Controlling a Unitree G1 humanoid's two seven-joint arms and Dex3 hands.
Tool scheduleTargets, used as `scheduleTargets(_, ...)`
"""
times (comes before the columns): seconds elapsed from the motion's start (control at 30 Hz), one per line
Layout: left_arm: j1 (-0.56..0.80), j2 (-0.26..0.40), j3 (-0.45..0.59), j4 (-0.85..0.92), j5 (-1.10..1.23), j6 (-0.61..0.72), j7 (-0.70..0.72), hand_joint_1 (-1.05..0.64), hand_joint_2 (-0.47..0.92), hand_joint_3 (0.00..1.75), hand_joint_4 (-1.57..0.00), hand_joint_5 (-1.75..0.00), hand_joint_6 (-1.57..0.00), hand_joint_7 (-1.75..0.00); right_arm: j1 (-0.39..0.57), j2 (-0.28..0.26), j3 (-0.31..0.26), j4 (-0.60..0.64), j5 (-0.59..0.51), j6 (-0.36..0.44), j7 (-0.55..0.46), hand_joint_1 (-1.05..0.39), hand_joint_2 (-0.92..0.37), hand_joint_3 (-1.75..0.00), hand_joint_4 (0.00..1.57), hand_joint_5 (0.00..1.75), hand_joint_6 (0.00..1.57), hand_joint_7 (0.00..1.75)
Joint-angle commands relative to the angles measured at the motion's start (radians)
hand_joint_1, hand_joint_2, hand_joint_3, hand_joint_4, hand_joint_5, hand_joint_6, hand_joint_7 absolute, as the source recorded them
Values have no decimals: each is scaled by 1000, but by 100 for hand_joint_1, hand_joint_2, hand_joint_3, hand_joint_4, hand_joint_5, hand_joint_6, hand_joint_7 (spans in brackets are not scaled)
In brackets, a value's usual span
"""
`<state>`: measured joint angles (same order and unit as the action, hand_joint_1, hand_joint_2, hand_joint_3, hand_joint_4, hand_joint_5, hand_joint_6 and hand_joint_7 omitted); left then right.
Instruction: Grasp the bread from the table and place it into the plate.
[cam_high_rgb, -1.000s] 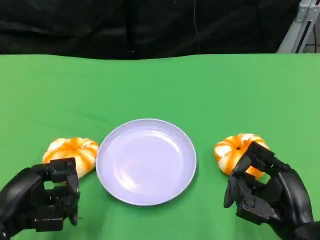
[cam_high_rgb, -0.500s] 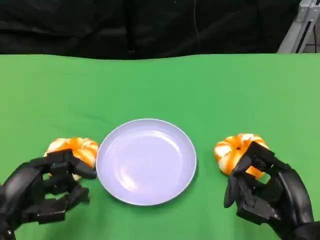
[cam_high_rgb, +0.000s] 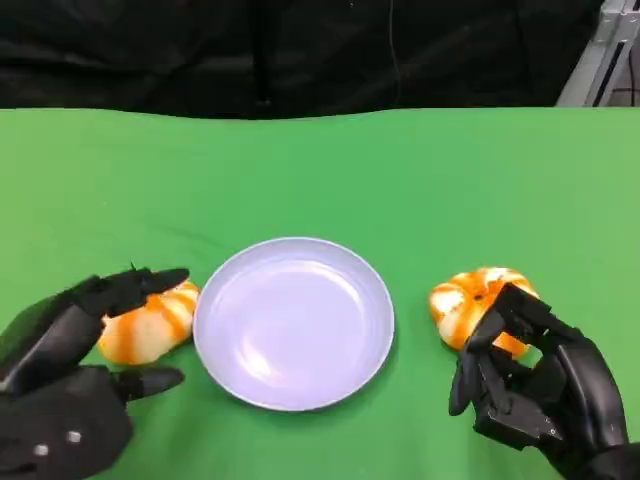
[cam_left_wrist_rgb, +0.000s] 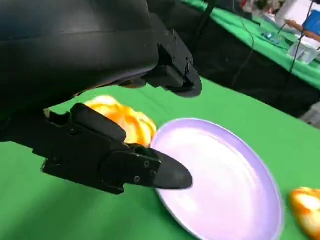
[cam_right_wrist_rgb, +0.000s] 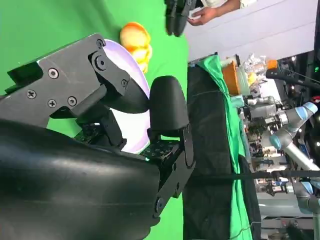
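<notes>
Currently two breads, left bread (cam_high_rgb: 148, 322) and right bread (cam_high_rgb: 472, 300), and one plate (cam_high_rgb: 293, 320) are seen; left hand (cam_high_rgb: 75, 375) spread around its bread, right hand (cam_high_rgb: 530, 385) seemingly curled empty.

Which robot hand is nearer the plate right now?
Left. The left robot hand reaches over the bread beside the plate; the right robot hand sits farther off, by the other bread.

Left hand (cam_high_rgb: 70, 385) fingers (now spread) around bread (cam_high_rgb: 150, 323)

No text, label or number can be read anywhere — nothing legible.
</notes>
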<state>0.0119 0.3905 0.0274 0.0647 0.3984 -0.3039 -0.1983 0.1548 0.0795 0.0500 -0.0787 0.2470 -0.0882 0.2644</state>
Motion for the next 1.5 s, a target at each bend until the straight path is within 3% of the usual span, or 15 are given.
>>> scheduleTargets(0.03, -44, 50, -38, 38, 102, -14, 73, -88, 92, 13, -12, -9, -40, -1, -1, -12, -12, -1, 8, -11, 2, -9, -59, -118, 85, 175, 62, 171)
scheduleTargets(0.4, -216, 108, -175, 302, 299, -51, 246, -87, 92, 3, -20, -8, -45, -1, -7, -7, -11, 4, 6, -8, -4, -9, -58, -120, 85, 175, 64, 170)
scheduleTargets(0.83, -464, 75, -362, 809, 365, -82, 397, -82, 92, 7, -30, -4, -49, 0, -9, -4, -8, 14, 4, -25, -4, -8, -58, -120, 85, 175, 63, 170)
scheduleTargets(1.13, -544, 42, -431, 982, 344, -120, 441, -70, 92, 10, -36, -4, -50, 0, -7, -4, -8, 11, 6, -20, -5, -8, -58, -120, 85, 175, 63, 170)
scheduleTargets(1.23, -548, 41, -448, 995, 345, -127, 449, -52, 92, 12, -45, -6, -54, -1, -3, -4, -6, 7, -1, -21, -10, -8, -58, -120, 85, 175, 63, 170)
scheduleTargets(1.33, -545, 36, -452, 1003, 338, -127, 473, -34, 92, 24, -65, -7, -65, -3, -2, -4, -5, 4, 1, -18, -10, -8, -58, -120, 85, 175, 63, 170)
scheduleTargets(1.47, -530, 30, -432, 1003, 296, -151, 521, -17, 92, 30, -107, -15, -100, -11, -4, -5, -8, 11, 8, -26, -3, -8, -58, -119, 84, 175, 63, 170)
scheduleTargets(1.5, -528, 30, -433, 1004, 290, -155, 529, -15, 92, 30, -111, -16, -103, -12, -4, -5, -8, 12, 8, -28, -2, -8, -58, -119, 85, 175, 63, 170)
